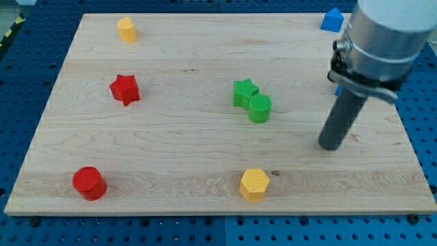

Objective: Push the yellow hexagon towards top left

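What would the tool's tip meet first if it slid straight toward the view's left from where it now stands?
Probably nothing nearby: my tip sits lower in the view than the green cylinder and green star, so the line likely passes just below them, though that margin is hard to judge.

A yellow hexagon (254,183) sits flat on a pale wooden board (171,150), low in the frame and a little right of centre, close to the board's bottom edge. The block is a short six-sided prism, its top face level and a lighter yellow than its shaded side walls. It stands alone, touching no other block, with bare wood on every side of it.
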Motion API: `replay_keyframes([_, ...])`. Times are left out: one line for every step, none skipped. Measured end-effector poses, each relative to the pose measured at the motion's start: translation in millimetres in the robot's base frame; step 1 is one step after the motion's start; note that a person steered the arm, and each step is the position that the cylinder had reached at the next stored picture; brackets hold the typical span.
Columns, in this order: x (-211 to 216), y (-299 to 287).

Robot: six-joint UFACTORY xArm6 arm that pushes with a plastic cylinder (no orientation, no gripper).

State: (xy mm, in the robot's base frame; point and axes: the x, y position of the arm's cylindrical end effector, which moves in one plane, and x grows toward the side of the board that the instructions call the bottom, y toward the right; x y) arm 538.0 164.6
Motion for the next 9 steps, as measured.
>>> replay_keyframes([39.9,-7.9])
replay_keyframes([74.1,-33.2])
replay_keyframes([81.0,-55.8])
replay_keyframes([80.7,-55.8])
replay_keyframes([76.1,-65.7])
replay_keyframes([80.1,-73.1])
replay_keyframes([75.0,-102.6])
replay_keyframes([73.3,-108.1])
replay_keyframes([72.2,-112.3])
